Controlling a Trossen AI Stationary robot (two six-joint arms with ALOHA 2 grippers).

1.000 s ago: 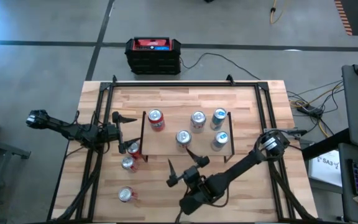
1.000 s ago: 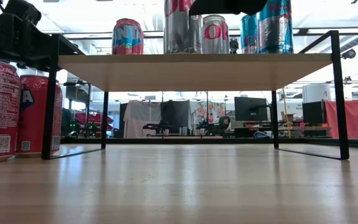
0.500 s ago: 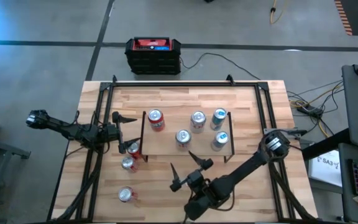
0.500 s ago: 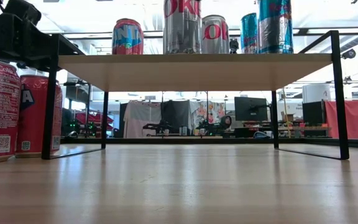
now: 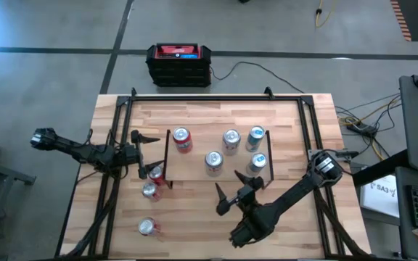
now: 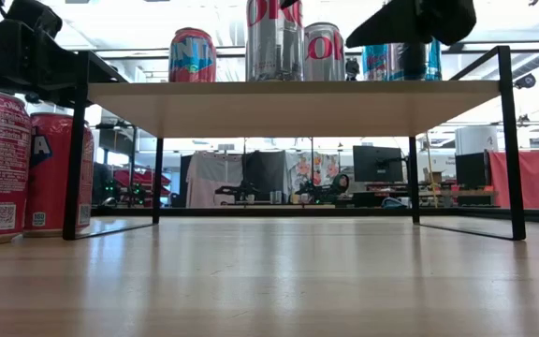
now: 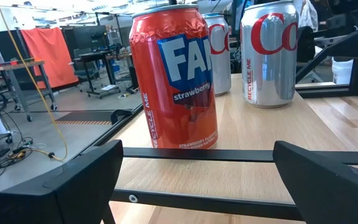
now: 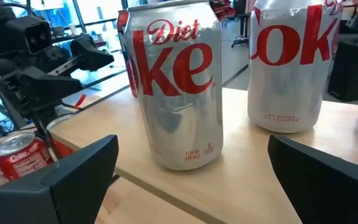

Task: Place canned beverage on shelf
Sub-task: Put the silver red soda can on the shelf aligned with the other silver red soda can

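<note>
The shelf (image 5: 194, 172) is a light-wood board on black legs at the table's middle. On it stand a red strawberry Fanta can (image 5: 182, 138), two silver Diet Coke cans (image 5: 214, 161) (image 5: 231, 138) and two blue cans (image 5: 257, 163). Three red cans (image 5: 149, 190) stand on the table by the shelf's near left corner. My right gripper (image 5: 231, 188) is open and empty just off the shelf's near edge, facing the nearer Diet Coke can (image 8: 179, 87). My left gripper (image 5: 142, 154) is open and empty at the shelf's left end, facing the Fanta can (image 7: 176, 74).
A black-and-red box (image 5: 180, 64) sits on the floor beyond the table's far edge. Black rails (image 5: 216, 96) frame the tabletop. The shelf's black end rail (image 7: 197, 154) crosses in front of my left gripper. Bare wood lies at the near right of the table (image 5: 296, 232).
My right gripper has gone toward the table's right edge along the shelf's near edge, still open and empty. The cans and my left gripper have kept still.
</note>
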